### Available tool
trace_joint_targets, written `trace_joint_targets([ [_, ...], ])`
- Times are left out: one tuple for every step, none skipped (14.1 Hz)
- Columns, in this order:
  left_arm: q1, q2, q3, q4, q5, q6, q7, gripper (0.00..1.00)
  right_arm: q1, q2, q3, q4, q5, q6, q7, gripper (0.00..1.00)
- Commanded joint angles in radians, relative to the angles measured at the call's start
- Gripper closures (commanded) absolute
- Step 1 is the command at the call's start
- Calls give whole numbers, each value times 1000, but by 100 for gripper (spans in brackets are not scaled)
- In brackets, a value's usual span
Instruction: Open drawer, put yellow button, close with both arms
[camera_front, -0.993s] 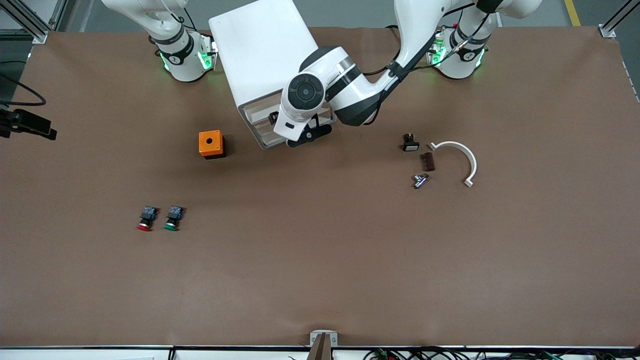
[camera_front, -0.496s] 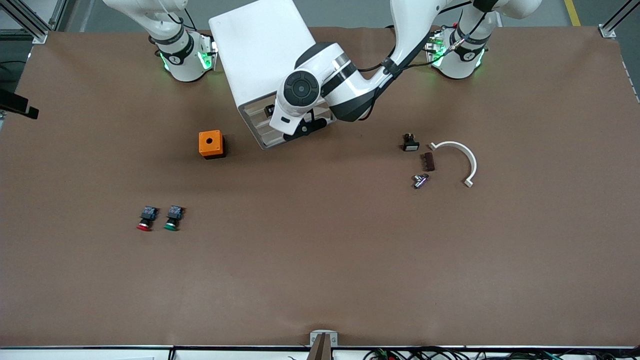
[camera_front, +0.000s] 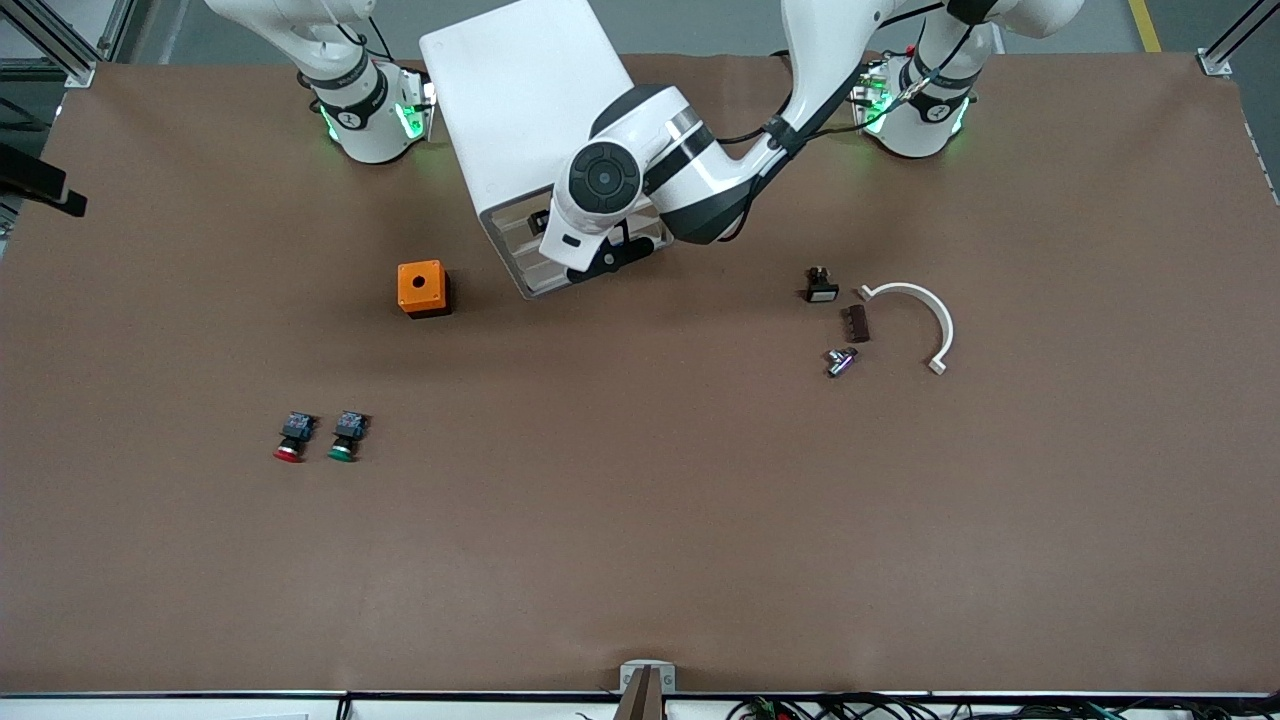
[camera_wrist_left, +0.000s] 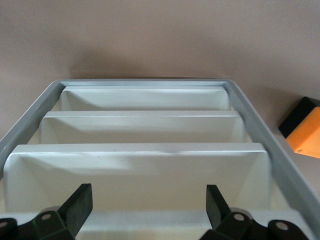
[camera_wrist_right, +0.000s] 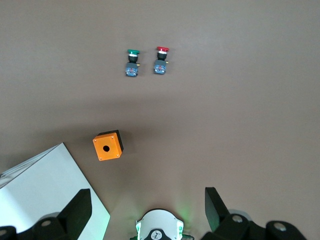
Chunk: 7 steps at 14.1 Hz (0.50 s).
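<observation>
front view: brown tabletop (camera_front: 640, 520) with a white cabinet (camera_front: 520, 90) between the arm bases.
left end effector (camera_wrist_left: 145, 210) spread wide and empty at the cabinet's drawer fronts, top drawer (camera_wrist_left: 150, 220) just at its fingers; right end effector (camera_wrist_right: 145, 212) open, empty, high over the tabletop, waiting; no yellow button visible.

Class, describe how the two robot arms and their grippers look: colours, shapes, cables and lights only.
Both arms are glossy white rounded segments with dark grey joint caps; the left arm carries a black cable along it. Their bases glow green. The left gripper and right gripper each have black, wedge-shaped fingers.
</observation>
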<state>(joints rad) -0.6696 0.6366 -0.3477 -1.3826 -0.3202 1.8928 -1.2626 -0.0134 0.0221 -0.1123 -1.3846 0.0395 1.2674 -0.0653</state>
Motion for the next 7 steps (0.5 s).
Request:
trace_joint_targets([
  [42, -64, 4, -9, -10, -3, -17, 0, 10, -100, 0, -124, 0, 70, 1, 0],
  [60, -83, 3, -10, -10, -3, -14, 0, 10, -119, 2, -149, 0, 82, 1, 0],
  [83, -95, 4, -10, -10, -3, -11, 0, 10, -126, 0, -159, 0, 87, 1, 0],
  [108, -112, 3, -12, 10, -4, 0, 0, 10, -128, 2, -159, 0, 87, 1, 0],
  [132, -130, 3, -13, 42, -4, 14, 0, 10, -128, 3, -160, 0, 87, 2, 0],
  [149, -147, 3, -16, 82, -7, 26, 0, 10, -133, 14, -162, -1, 90, 2, 0],
  [169, -169, 3, -38, 114, -9, 47, 0, 9, -137, 19, -165, -10, 104, 1, 0],
])
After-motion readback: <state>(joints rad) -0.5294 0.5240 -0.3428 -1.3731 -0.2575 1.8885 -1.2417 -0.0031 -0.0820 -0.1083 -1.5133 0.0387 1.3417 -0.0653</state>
